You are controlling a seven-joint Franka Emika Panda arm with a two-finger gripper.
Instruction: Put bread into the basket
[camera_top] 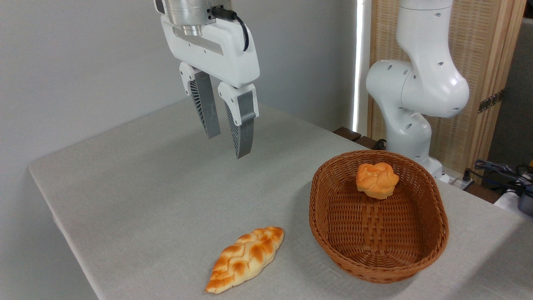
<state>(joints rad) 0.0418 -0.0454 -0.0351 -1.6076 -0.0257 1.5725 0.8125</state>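
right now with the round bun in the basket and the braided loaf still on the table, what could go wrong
1. The braided loaf lies close to the table's front edge; a clumsy descent might nudge it off.
2. The end effector hangs open well above and behind the loaf, and its wide fingertip gap may not straddle the loaf if it comes down askew.
3. The bun sits at the far end of the basket; a careless drop there could land on it.
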